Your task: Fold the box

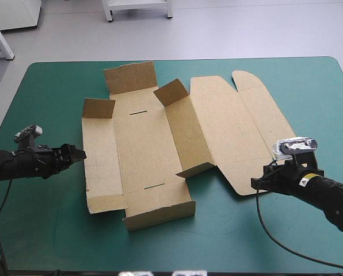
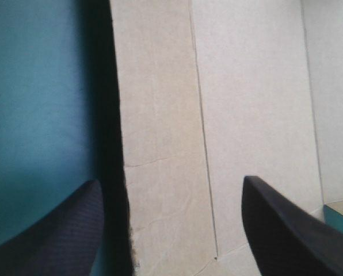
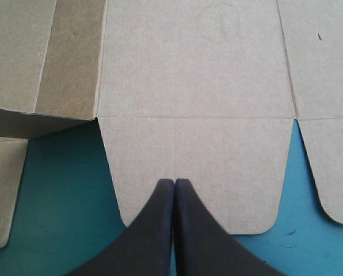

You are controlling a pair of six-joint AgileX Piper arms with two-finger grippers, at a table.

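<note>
- Two pincers are flanking the box (image 1: 154,144), which is lying mostly flat in the middle of the teal-green tabletop (image 1: 263,241), with several flaps at its far and near edges standing partly up.
- The sheet's long axis is running left to right across the tabletop, with the side panels toward the left and the lid (image 1: 217,126), with its rounded tabs, toward the right.
- The left pincer (image 2: 170,181) is standing apart and straddling the box's left edge, one finger hanging over bare tabletop and the other over board. The rest of the box is lying to its right, so this arm is sitting nearer the left side panel.
- The right pincer (image 3: 175,181) is pressed together into one point, which is sitting over the near edge of the lid's near tab (image 3: 217,167). It is not touching the board.
- The coming move is probably turning on that left edge lying between the spread fingers, which looks lined up for taking the edge and raising the panel along the crease running parallel to it.
- No readable writing is showing. A faint round mark (image 3: 218,22) is sitting on the lid, too pale to make out.
</note>
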